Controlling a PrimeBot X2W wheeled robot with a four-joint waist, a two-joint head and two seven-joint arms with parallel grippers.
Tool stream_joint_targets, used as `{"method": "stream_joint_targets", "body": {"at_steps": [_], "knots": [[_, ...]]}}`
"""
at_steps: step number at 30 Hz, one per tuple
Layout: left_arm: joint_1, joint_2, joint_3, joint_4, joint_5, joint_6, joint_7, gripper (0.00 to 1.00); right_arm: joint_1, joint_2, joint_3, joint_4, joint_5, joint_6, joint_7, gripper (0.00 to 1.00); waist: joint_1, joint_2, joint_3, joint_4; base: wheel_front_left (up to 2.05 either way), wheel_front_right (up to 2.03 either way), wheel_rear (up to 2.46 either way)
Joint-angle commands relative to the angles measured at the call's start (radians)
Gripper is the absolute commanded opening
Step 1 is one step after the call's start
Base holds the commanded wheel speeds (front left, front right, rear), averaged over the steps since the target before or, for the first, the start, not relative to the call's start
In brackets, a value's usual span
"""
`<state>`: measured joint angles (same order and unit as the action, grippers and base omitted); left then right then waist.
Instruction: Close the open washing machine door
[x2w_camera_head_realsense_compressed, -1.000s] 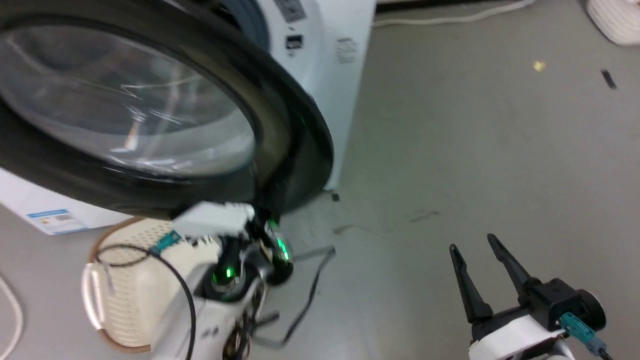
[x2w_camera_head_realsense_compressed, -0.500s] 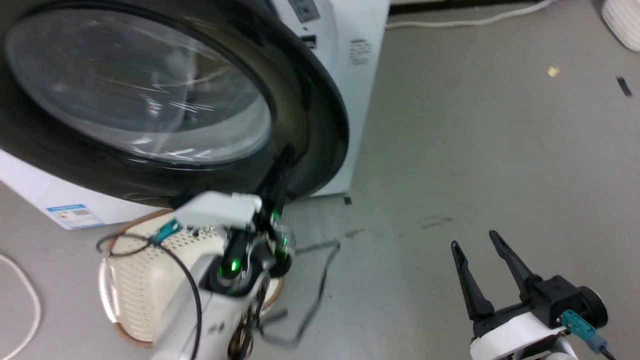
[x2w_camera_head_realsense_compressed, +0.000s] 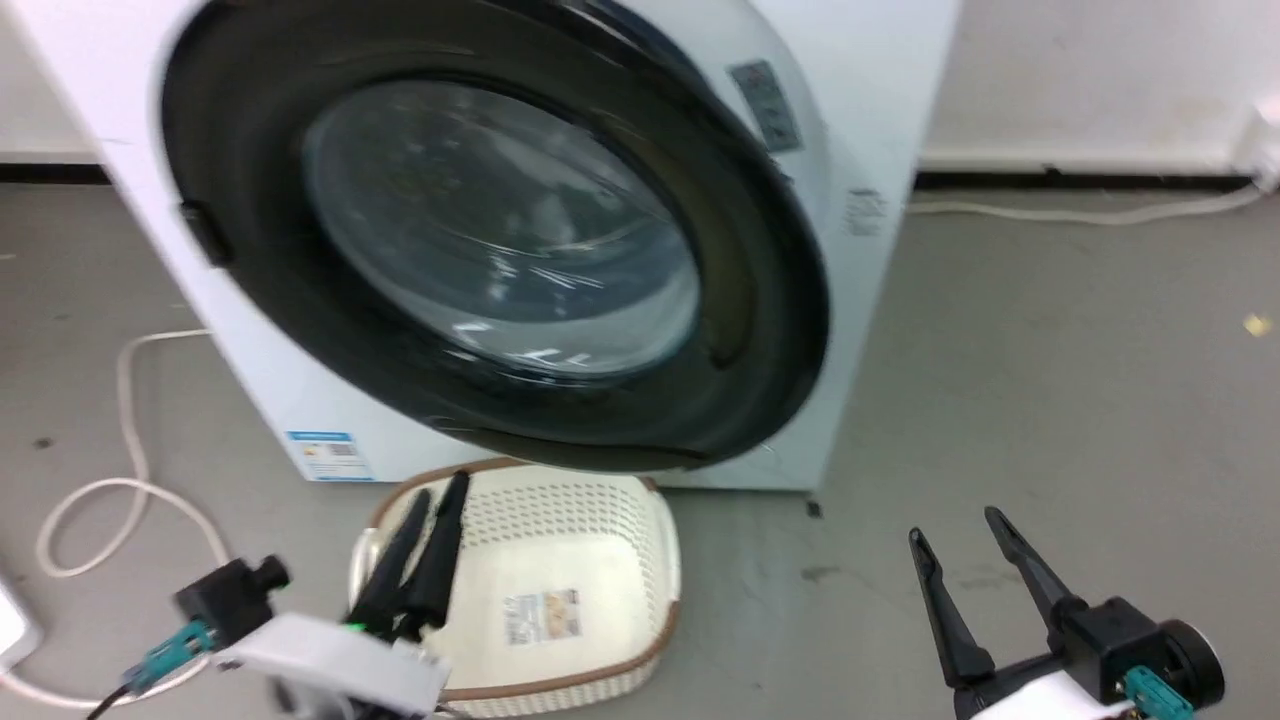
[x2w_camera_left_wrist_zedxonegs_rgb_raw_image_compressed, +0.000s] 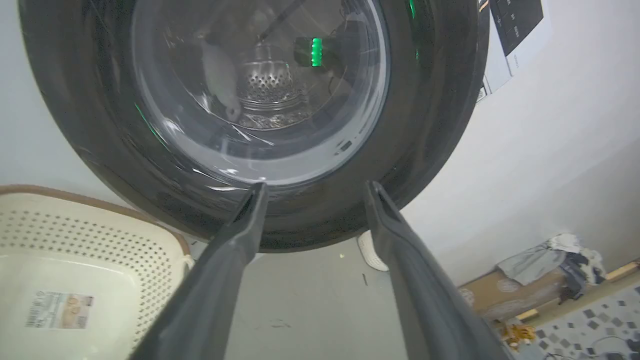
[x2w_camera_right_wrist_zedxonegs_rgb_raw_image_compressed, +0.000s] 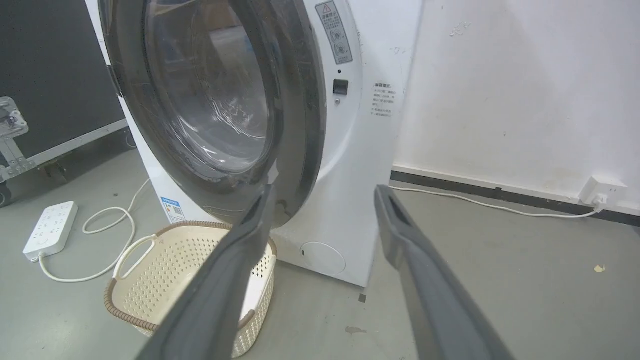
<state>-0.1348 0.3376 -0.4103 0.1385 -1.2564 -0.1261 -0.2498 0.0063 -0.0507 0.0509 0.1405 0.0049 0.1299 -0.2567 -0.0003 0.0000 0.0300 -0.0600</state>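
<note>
With left pincer (x2w_camera_left_wrist_zedxonegs_rgb_raw_image_compressed: 312, 187) and right pincer (x2w_camera_head_realsense_compressed: 955, 530) both spread and empty, press squarely on free edge of washing machine door (x2w_camera_head_realsense_compressed: 500, 250); appears slightly ajar from washing machine (x2w_camera_right_wrist_zedxonegs_rgb_raw_image_compressed: 350, 210).

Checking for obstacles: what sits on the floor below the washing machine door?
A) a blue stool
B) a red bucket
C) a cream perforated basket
C: the head view shows a cream perforated basket on the floor just below the washing machine door.

The left gripper (x2w_camera_head_realsense_compressed: 442, 486) has released the glossy black-rimmed round glass door (x2w_camera_head_realsense_compressed: 500, 260), spread open, and withdrawn toward 7 o'clock.
</note>
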Motion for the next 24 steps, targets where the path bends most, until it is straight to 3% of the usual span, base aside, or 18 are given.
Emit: {"method": "stream_joint_targets", "body": {"at_steps": [1, 3, 5, 8, 14, 21, 22, 23, 24], "knots": [[0.026, 0.013, 0.023, -0.011, 0.083, -0.005, -0.01, 1.0, 0.016, 0.001, -0.002, -0.008, -0.003, 0.001, -0.001, 1.0, 0.0003, 0.0, -0.045, 0.057, 0.0, 0.0, 0.0], [0.062, -0.003, 0.124, -0.031, 0.253, 0.002, -0.011, 1.0, 0.029, 0.001, -0.004, -0.013, -0.003, 0.001, 0.0, 1.0, 0.0003, 0.0, -0.054, 0.078, 0.0, 0.0, 0.0], [0.095, -0.024, 0.205, -0.065, 0.482, 0.045, -0.011, 1.0, 0.04, 0.001, -0.007, -0.018, -0.003, 0.001, 0.0, 1.0, 0.0003, 0.0, -0.058, 0.096, 0.0, 0.0, 0.0], [0.148, -0.096, 0.28, -0.134, 0.715, 0.067, -0.012, 1.0, 0.052, 0.001, -0.001, -0.024, -0.006, 0.001, 0.0, 1.0, 0.0003, 0.0, -0.062, 0.115, 0.0, 0.0, 0.0], [0.224, -0.184, 0.364, -0.202, 0.993, 0.063, -0.012, 1.0, 0.069, 0.001, 0.012, -0.029, -0.005, 0.001, -0.001, 1.0, 0.0003, 0.0, -0.061, 0.143, 0.0, 0.0, 0.0], [0.277, -0.195, 0.342, -0.149, 1.148, 0.055, -0.012, 1.0, 0.07, 0.001, 0.028, -0.013, 0.016, 0.001, -0.002, 1.0, 0.0003, 0.0, -0.048, 0.157, 0.0, 0.0, 0.0], [0.276, -0.198, 0.343, -0.146, 1.154, 0.056, -0.012, 1.0, 0.065, 0.001, 0.03, -0.019, 0.027, 0.001, -0.002, 0.42, 0.0003, 0.0, -0.043, 0.158, 0.0, 0.0, 0.0], [0.276, -0.201, 0.345, -0.145, 1.16, 0.058, -0.012, 1.0, 0.059, 0.001, 0.034, -0.025, 0.031, 0.001, -0.002, 0.0, 0.0003, 0.0, -0.037, 0.16, 0.0, 0.0, 0.0], [0.275, -0.205, 0.347, -0.146, 1.165, 0.061, -0.012, 1.0, 0.053, 0.001, 0.039, -0.033, 0.033, 0.001, -0.003, 0.0, 0.0003, 0.0, -0.027, 0.163, 0.0, 0.0, 0.0]]}}
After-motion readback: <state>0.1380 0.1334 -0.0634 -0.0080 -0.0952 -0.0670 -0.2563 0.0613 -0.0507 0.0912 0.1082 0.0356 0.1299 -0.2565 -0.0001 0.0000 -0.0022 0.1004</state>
